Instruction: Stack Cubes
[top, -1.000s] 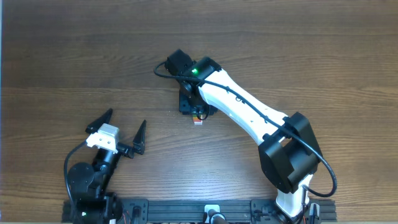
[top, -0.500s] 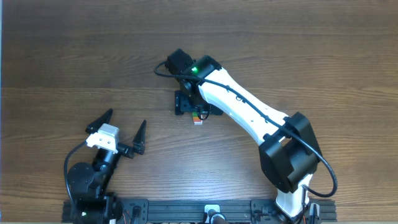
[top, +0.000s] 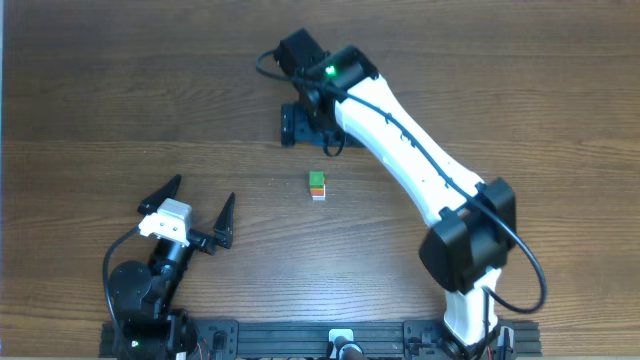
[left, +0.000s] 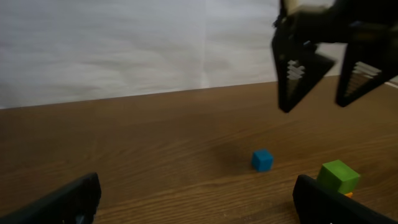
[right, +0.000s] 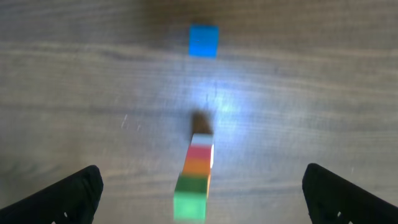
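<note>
A stack of cubes stands mid-table, with a green cube on top of orange, red and white ones. A lone blue cube lies on the wood a little beyond the stack. My right gripper hangs open, high above the stack, with nothing between its fingers. In the left wrist view it hovers over the blue cube and the green cube. My left gripper rests open near its base, well to the left of the stack.
The brown wooden table stretches bare around the stack. A white wall rises behind the table's far edge.
The right gripper was down at the stack; it opened, left the green cube on top, and rose away up the picture. The left arm has not moved.
</note>
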